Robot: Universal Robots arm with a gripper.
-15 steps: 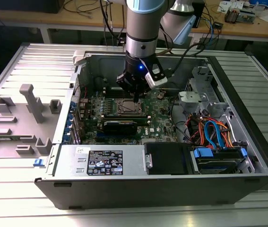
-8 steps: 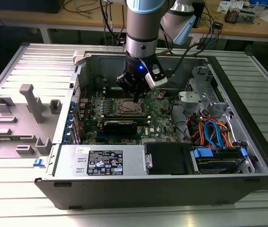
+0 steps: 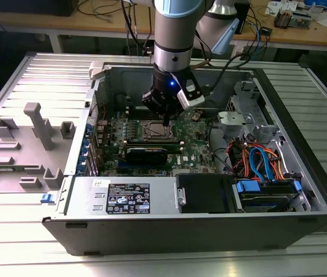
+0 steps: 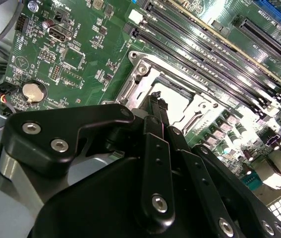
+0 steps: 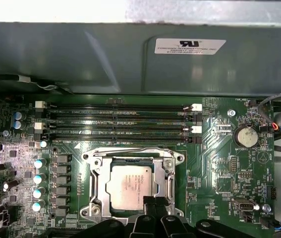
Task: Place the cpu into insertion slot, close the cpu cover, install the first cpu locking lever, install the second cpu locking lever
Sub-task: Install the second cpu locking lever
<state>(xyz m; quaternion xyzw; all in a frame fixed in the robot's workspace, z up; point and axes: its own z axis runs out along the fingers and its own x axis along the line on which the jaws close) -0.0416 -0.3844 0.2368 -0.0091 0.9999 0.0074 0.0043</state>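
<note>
Black links of my pincer (image 4: 156,99) take up the lower half of the second wrist view, fingers pressed together with nothing between them, tips over the cpu cover (image 4: 142,74) lying flat on the insertion slot (image 4: 199,116). Lower centre of the first wrist view, the cpu (image 5: 130,182) sits seated inside that cover, below the memory slots (image 5: 118,121). Centre of the exterior view, my pincer (image 3: 166,120) hangs over the socket in the open computer case (image 3: 301,173).

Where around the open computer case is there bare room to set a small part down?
The ribbed metal table in front of the case is bare. Inside it is crowded: the gripper sits over the insertion slot, and cables fill the exterior view's right.
</note>
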